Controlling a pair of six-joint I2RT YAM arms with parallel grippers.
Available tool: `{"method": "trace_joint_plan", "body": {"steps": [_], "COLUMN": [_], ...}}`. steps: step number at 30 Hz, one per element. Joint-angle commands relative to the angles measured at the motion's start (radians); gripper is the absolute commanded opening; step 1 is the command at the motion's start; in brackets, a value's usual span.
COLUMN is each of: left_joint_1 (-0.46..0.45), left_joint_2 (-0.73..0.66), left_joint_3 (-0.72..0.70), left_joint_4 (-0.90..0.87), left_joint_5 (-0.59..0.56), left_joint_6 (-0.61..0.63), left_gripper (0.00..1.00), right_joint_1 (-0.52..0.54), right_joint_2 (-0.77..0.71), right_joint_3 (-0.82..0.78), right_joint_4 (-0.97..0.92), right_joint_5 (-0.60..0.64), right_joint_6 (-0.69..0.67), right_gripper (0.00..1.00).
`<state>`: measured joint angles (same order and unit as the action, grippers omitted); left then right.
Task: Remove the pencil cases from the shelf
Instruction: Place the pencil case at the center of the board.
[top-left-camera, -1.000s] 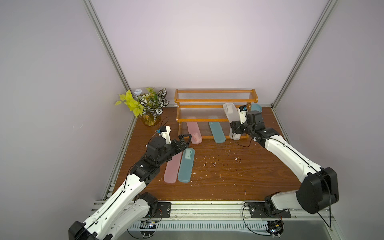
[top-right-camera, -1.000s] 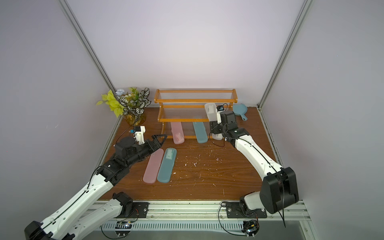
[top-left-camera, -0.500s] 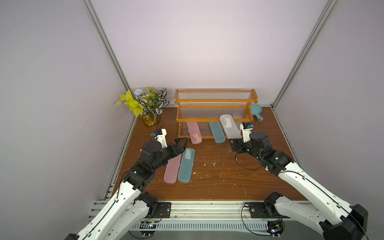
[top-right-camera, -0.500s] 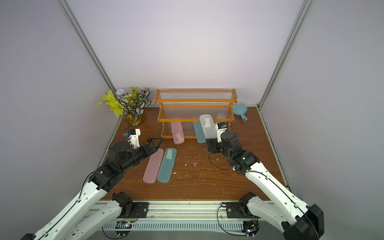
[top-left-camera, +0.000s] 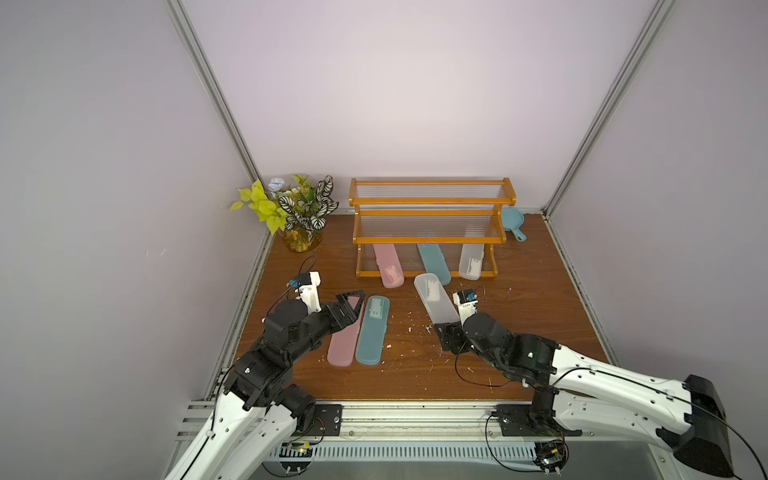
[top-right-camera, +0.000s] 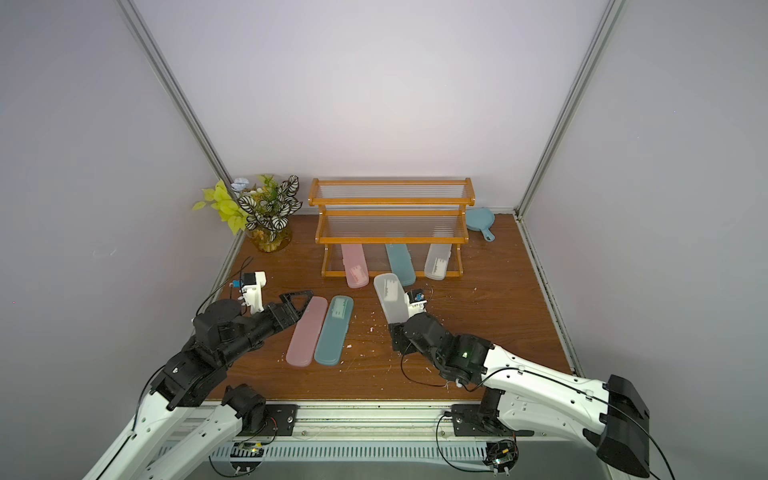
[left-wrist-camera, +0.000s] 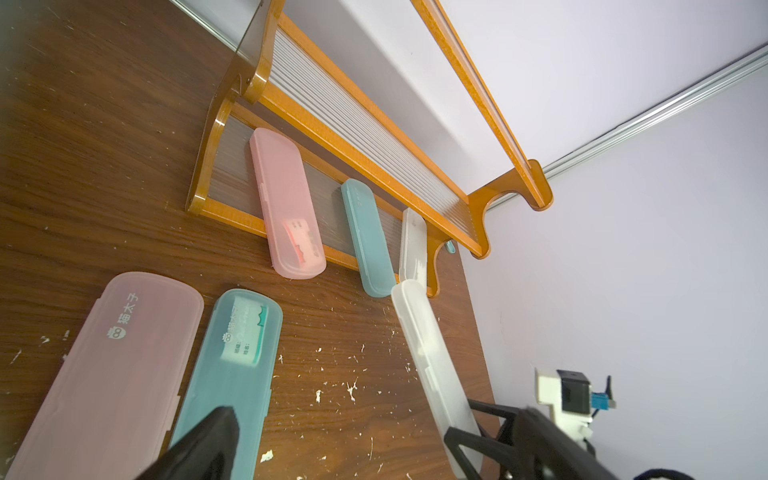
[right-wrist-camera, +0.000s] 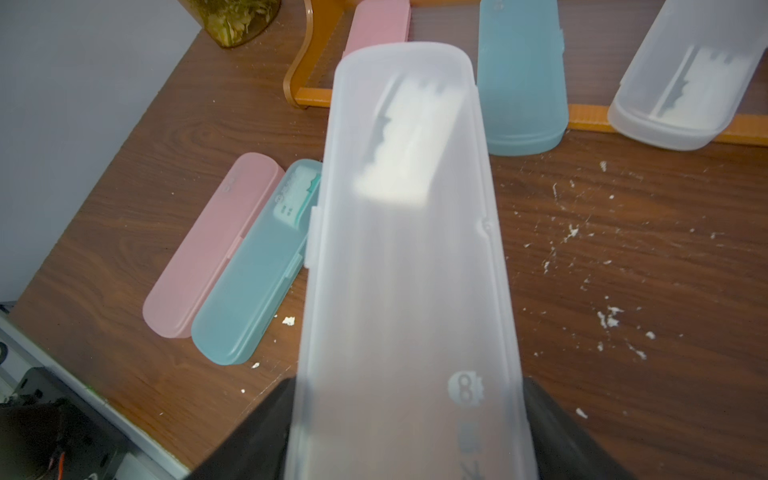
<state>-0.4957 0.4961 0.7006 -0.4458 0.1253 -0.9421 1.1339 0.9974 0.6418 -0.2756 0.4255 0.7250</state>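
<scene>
Near the front edge of the tabletop (top-left-camera: 519, 332), the right fingers (top-left-camera: 444, 331) clamp the near end of a frosted clear case (top-left-camera: 434, 301), one finger on each long side. The case runs away from them toward the shelf (top-left-camera: 428, 240), its long axis leaning slightly toward the left edge and its far end reaching close to the shelf's front rail. The left wrist view suggests it hangs above the wood rather than resting on it.

Toward the left edge, the left fingers (top-left-camera: 348, 308) stand wide and empty over the far end of a pink case (top-left-camera: 345, 338). It lies flat, side by side with a teal case (top-left-camera: 372, 330). Both are already off the shelf, parallel, ends pointing front to back. The bare wood between the teal case and the held one looks the likely place to lay it down, with its long axis kept as it is.

At the back edge, the shelf carries three more on its lowest tier: a second pink case (top-left-camera: 388, 266), a second teal case (top-left-camera: 433, 262) and a second clear case (top-left-camera: 471, 261). Each lies front to back, its near end jutting over the front rail toward the arms. The second clear case lies nearer the right arm, the second pink case nearer the left.
</scene>
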Motion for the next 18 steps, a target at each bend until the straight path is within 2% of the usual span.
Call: {"method": "trace_joint_plan", "body": {"steps": [1,10,18], "left_joint_1": [0.011,0.01,0.01], "left_joint_2": [-0.023,-0.021,-0.011], "left_joint_3": [0.007,0.01,0.008], "left_joint_4": [-0.054,-0.066,-0.069], "left_joint_5": [-0.016,-0.012,-0.008], "left_joint_6": [0.016,0.029,0.036], "left_gripper": [0.98,0.98,0.98], "right_joint_1": [0.061,0.169,0.193], "right_joint_2": [0.051,0.232,0.349], "right_joint_3": [-0.005,-0.028,-0.028], "right_joint_4": [0.118,0.25,0.307], "right_joint_5": [0.122,0.212,0.195], "right_joint_6": [0.098,0.139,0.142], "right_gripper": [0.69,0.68,0.68]}}
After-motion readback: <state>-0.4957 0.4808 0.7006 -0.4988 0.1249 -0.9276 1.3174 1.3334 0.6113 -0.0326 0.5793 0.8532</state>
